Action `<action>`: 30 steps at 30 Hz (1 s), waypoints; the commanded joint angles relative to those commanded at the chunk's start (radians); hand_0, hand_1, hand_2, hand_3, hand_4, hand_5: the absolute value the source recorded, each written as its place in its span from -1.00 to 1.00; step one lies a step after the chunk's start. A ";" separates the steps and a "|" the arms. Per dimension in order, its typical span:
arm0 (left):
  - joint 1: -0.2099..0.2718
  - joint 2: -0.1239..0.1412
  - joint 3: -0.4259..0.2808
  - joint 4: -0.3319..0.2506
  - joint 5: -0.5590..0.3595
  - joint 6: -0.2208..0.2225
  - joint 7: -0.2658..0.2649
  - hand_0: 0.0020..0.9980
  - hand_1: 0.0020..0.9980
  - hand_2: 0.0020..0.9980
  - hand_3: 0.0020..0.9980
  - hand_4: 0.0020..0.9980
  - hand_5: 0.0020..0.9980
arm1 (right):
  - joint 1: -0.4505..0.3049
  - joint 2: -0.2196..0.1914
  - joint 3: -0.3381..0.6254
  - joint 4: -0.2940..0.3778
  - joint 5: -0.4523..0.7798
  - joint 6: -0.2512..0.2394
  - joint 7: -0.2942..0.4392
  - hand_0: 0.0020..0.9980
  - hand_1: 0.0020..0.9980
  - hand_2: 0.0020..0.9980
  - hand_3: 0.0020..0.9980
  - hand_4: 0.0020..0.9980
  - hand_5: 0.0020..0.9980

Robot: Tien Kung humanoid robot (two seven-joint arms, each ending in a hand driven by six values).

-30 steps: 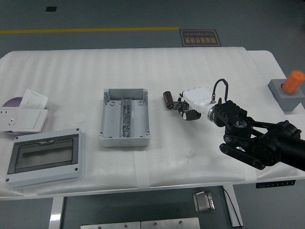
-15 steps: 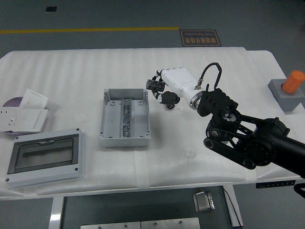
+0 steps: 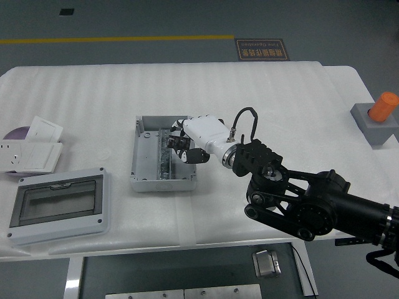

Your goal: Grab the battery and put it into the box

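Table (image 3: 262, 93), white and padded, fills the view, with grey floor and a yellow line (image 3: 118, 40) beyond it. Box (image 3: 162, 153) sits open at centre; a cover (image 3: 57, 206) lies at near left. Right hand (image 3: 187, 138), which was right of the box half a second ago, now hangs over its right side, fingers curled; whether they grasp the battery I cannot tell, as it is hidden.
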 joint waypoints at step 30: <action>-0.019 0.012 0.017 -0.001 -0.003 -0.002 0.000 0.25 0.30 -0.29 0.15 0.02 -0.06 | 0.254 -0.045 -0.310 -0.376 0.165 0.094 0.059 0.66 0.68 0.76 0.94 0.61 -0.08</action>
